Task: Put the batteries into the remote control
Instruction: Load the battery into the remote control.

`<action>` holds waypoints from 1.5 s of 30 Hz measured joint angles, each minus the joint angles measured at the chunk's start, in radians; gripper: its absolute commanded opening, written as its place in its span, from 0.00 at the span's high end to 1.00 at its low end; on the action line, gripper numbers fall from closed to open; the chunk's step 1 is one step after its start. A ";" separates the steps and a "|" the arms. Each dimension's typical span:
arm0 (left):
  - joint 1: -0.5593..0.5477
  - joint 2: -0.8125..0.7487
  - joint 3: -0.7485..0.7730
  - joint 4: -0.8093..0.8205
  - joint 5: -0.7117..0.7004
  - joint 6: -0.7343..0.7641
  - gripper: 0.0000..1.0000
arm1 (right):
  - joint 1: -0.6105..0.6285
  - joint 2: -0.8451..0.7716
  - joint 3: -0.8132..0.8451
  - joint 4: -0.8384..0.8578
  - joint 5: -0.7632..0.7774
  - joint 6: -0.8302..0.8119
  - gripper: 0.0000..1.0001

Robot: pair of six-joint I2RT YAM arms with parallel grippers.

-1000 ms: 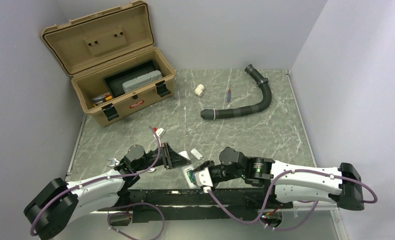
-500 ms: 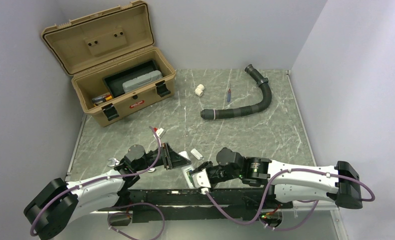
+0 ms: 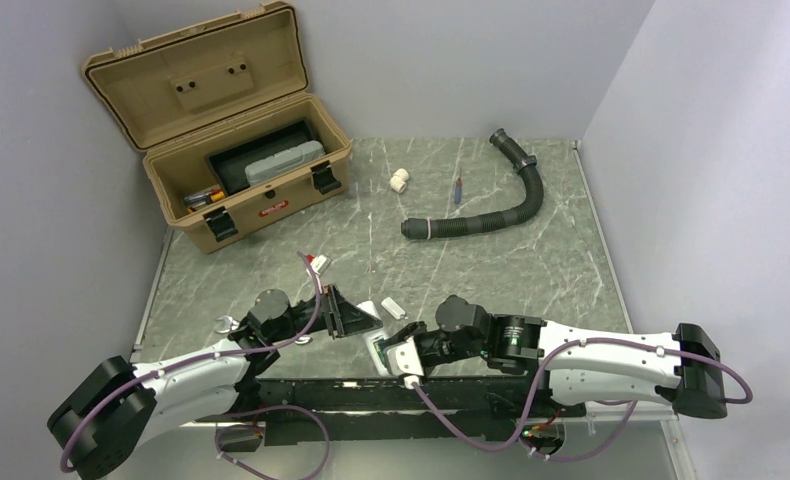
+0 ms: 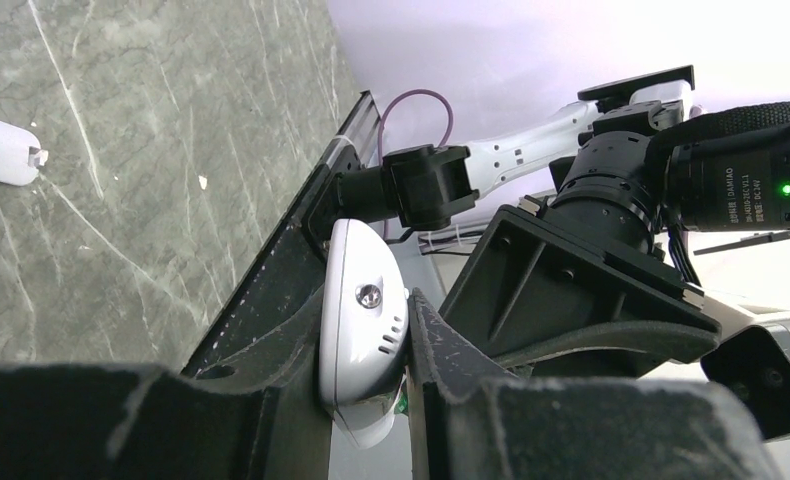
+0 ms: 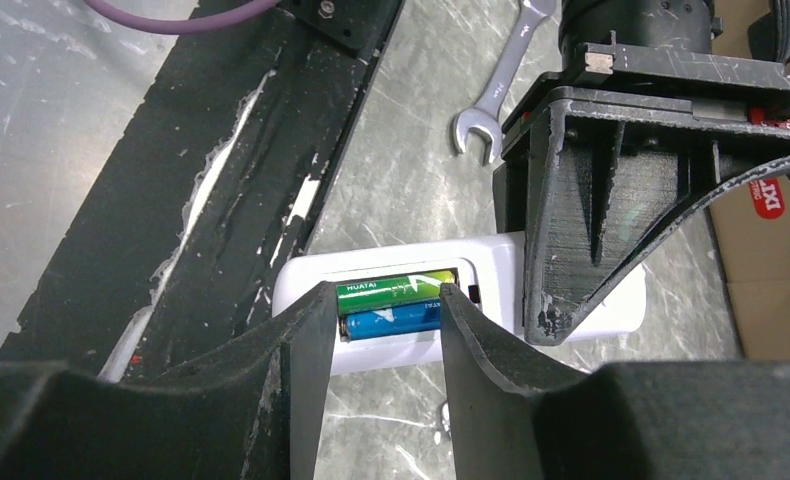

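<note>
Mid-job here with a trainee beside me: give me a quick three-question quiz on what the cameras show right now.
1. True or false: the green cylindrical battery and the blue cylindrical battery both lie in the open compartment of the white rectangular remote control.
2. What does the left hand clamp? A) silver wrench B) the remote control C) black corrugated hose
3. Fill in: the lid of the tan plastic toolbox stands ___.
Key: 1 true; 2 B; 3 open.
</note>
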 measured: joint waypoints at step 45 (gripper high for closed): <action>0.000 0.034 0.005 0.024 -0.004 -0.011 1.00 | 0.003 -0.051 -0.021 0.033 -0.010 0.041 0.56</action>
